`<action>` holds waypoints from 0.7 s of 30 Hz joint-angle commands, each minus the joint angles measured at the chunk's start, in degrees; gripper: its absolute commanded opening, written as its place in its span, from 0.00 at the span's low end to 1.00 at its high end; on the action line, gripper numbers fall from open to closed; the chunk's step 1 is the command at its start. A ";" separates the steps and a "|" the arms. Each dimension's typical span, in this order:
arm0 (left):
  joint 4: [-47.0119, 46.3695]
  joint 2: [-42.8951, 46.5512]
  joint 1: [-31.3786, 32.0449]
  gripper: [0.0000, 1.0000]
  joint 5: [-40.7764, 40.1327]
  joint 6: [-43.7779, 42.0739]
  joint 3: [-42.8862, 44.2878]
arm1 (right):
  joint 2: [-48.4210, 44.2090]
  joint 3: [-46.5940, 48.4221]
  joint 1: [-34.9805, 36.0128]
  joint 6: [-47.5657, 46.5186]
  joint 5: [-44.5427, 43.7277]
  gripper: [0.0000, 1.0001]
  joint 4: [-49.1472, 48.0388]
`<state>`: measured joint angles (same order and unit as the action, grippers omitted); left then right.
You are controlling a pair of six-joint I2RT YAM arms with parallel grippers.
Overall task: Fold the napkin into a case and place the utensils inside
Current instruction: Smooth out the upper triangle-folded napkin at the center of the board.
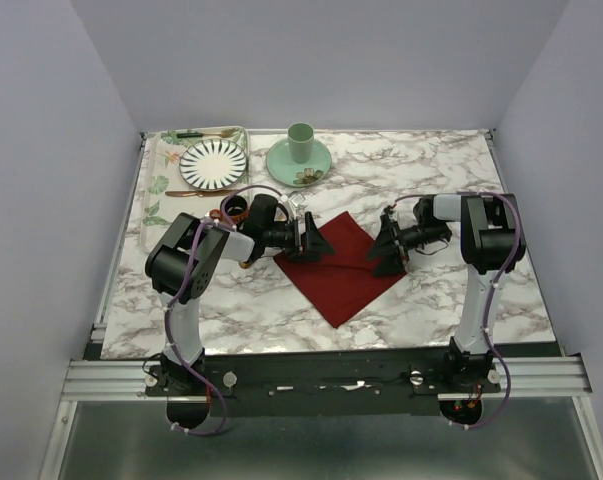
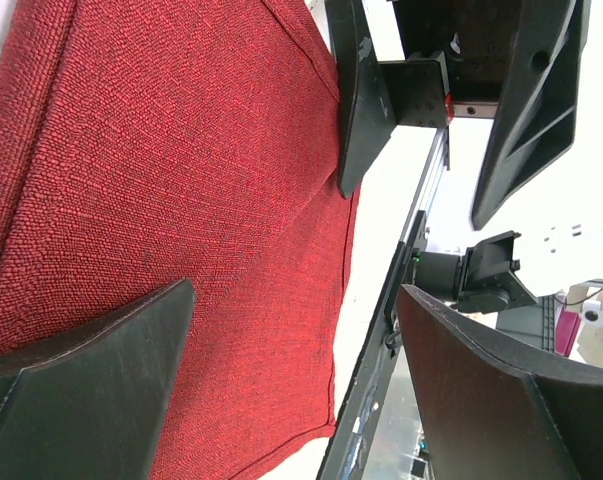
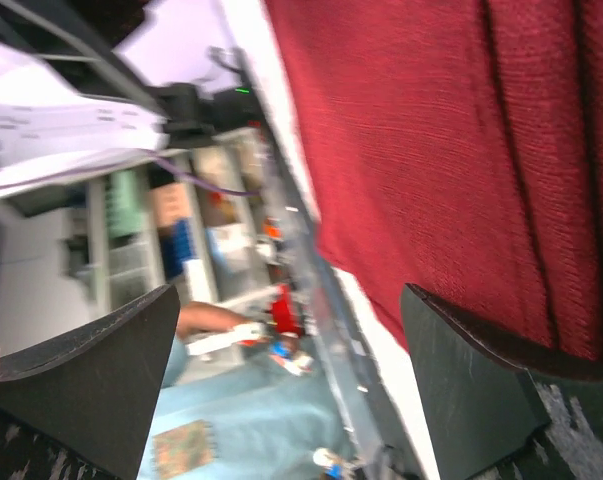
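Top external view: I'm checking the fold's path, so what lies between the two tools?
Only the napkin spans the gap between the left tool and the right tool, as the top external view shows.

Your napkin [image 1: 341, 265] lies spread flat in the middle of the marble table [image 1: 431, 170]. You see a dark red woven cloth, turned corner-on like a diamond and softly creased.

Robot lab: plain enclosure walls [image 1: 311, 60], aluminium frame [image 1: 546, 375].
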<state>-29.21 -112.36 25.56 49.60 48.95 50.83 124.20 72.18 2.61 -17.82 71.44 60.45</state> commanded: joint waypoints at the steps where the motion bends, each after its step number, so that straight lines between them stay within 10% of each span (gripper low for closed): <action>1: 4.78 -1.20 -0.69 0.99 -3.99 -3.33 -2.40 | -2.73 -2.57 -0.15 2.18 -18.85 1.00 -5.68; 12: 4.51 8.81 2.47 0.99 0.58 -6.85 0.67 | -11.17 0.50 1.25 0.85 -8.61 1.00 1.69; 21: -1.19 5.23 8.80 0.99 -3.20 -0.09 2.17 | -11.54 -0.81 9.42 20.71 -7.80 1.00 -15.08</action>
<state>-26.83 -103.96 32.73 49.19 45.50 52.07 111.24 71.42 7.86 -8.14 63.26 55.22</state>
